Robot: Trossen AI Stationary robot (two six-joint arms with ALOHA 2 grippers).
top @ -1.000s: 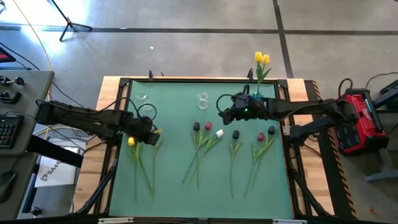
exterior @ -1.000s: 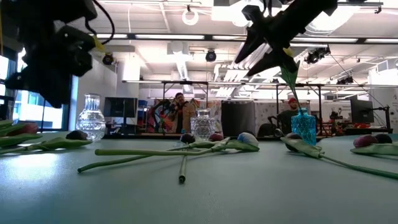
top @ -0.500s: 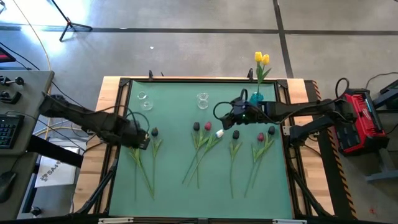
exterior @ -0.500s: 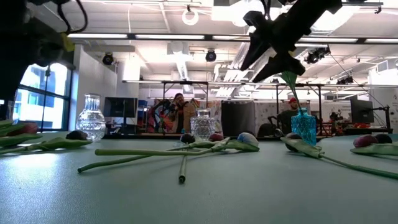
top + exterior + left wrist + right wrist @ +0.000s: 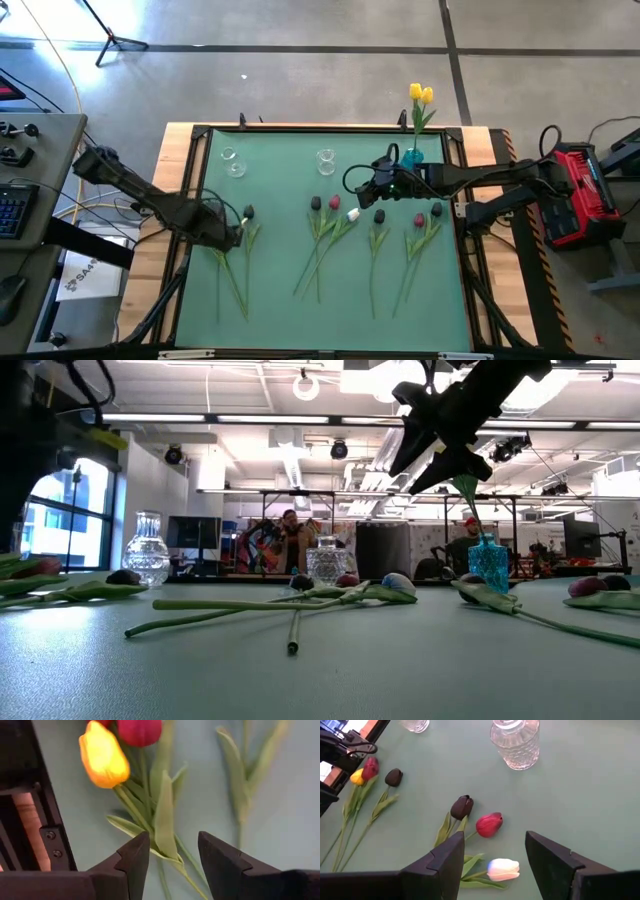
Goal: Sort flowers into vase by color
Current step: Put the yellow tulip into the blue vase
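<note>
A: What's been moved since the earlier frames?

B: The left gripper [image 5: 232, 232] has been dropped lower at the table's left side, w/ the arm's elbow pulled out past the left edge. The yellow tulip [image 5: 103, 755] is still laid on the mat [image 5: 290, 290]; in the left wrist view it's seen lying ahead of the fingers [image 5: 134, 861], beside a dark red tulip [image 5: 140, 731], nothing pinched betw. them. Jaws are spread.

A: Right arm?

B: Hardly shifted. It's stretched in from the right edge, approx. level, w/ the right gripper [image 5: 368, 189] held above the mat's middle, near the blue vase [image 5: 412, 157]. Fingers are parted, nothing gripped. Under it, in the right wrist view, a black tulip [image 5: 462, 807], a red tulip [image 5: 489, 824] and a white tulip [image 5: 503, 869] are seen close together, and a clear glass vase [image 5: 515, 741] farther on.

A: Where are the flowers otherwise?

B: Two yellow tulips [image 5: 421, 95] are stood in the blue vase at the far edge. The rest are spread flat across the mat, heads toward the far side: a black tulip by the left gripper [image 5: 248, 212], more in the middle and right. A second clear vase [image 5: 234, 166] is set far left.
</note>
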